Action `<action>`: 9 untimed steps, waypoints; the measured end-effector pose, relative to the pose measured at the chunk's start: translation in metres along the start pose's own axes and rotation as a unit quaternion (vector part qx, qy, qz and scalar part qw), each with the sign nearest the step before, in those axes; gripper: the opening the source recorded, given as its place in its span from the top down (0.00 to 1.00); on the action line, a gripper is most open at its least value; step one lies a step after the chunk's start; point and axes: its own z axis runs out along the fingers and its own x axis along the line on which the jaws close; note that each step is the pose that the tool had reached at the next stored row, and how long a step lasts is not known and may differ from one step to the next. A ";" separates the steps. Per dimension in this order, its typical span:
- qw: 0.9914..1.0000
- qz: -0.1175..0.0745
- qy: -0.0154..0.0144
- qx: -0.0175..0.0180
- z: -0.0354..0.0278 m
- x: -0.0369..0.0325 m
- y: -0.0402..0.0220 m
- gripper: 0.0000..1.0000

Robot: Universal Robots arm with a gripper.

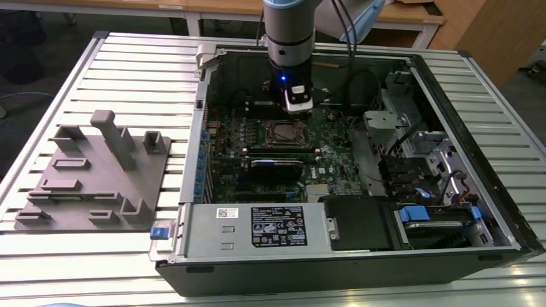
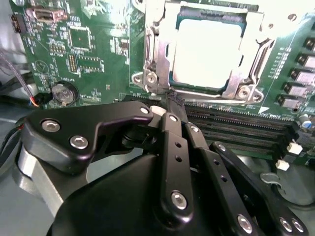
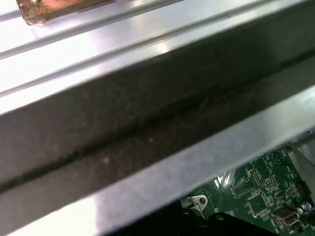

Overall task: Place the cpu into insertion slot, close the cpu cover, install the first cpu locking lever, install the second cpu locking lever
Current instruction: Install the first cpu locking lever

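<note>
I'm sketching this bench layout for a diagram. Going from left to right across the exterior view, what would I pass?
First the grey fixture plate → insertion slot → blue handle. The end effector overlaps the slot, so it is left out of the order.

Dark case wall (image 3: 147,128) beside green motherboard (image 3: 256,199).

Looks like a robotics lab or test workshop, definitely not a home. Open PC case (image 1: 358,272) lying flat on a slatted aluminium table (image 1: 137,70), with a robot arm (image 1: 290,32) hanging over the bare motherboard (image 1: 333,137). Grey moulded fixture block (image 1: 85,185) with slots and posts parked right beside the case. Wooden desks (image 1: 410,16) along the back, so probably a shared workroom.
</note>
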 end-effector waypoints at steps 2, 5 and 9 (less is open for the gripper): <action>1.000 -0.001 -0.003 0.005 0.0004 0.0001 -0.0001 0.89; 1.000 -0.002 -0.004 0.008 0.0005 0.0000 -0.0001 0.89; 1.000 -0.002 -0.004 0.009 0.0000 0.0000 0.0000 0.89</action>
